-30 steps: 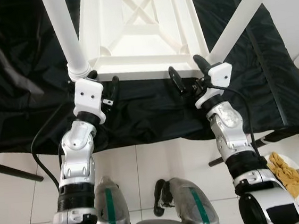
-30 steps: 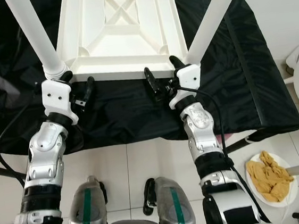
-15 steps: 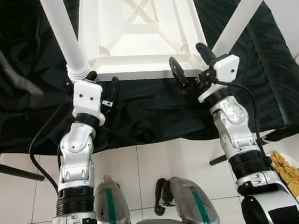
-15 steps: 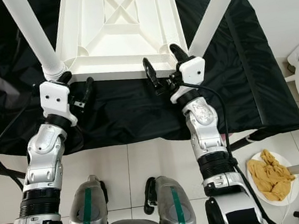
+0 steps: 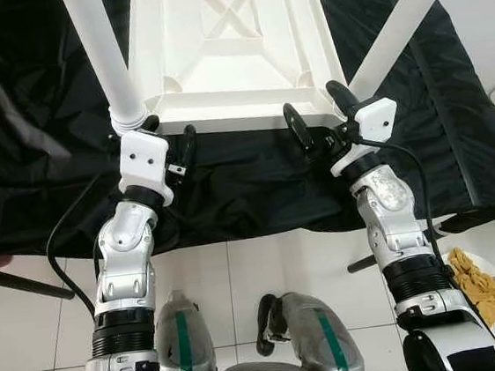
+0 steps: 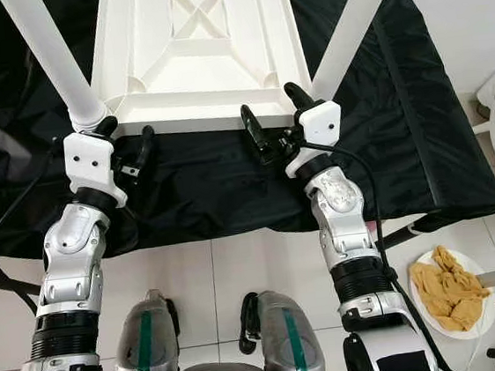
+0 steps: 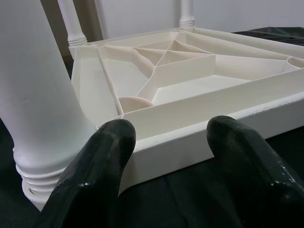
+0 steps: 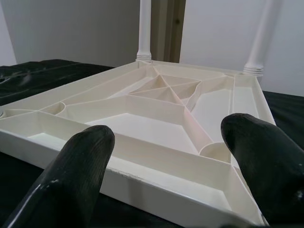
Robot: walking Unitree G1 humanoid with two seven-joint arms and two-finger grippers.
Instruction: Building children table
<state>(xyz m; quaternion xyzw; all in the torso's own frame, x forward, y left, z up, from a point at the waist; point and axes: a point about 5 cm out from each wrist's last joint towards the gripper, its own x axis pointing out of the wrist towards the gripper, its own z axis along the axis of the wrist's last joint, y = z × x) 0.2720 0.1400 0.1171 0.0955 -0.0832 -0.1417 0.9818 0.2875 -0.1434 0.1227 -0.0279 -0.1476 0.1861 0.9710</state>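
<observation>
The white kids' table (image 5: 234, 58) lies upside down on a black cloth (image 5: 38, 128). Its legs (image 5: 110, 58) look fitted already, so what's prob left is flipping it upright. The left gripper (image 5: 170, 139) and right gripper (image 5: 315, 116) sit at the near edge, both spread wide, holding nothing. The far end is cut off; leg joints are hard to check.

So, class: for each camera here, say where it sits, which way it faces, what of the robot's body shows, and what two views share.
Head stereo eyes: look forward and down at the upturned white plastic table on black cloth; both silver arms and legs show.
Left wrist: looks along the left gripper at the table's near edge and a screwed-in white leg.
Right wrist: looks along the right gripper across the ribbed underside.
Shared: both wrists see the central cross ribs.
</observation>
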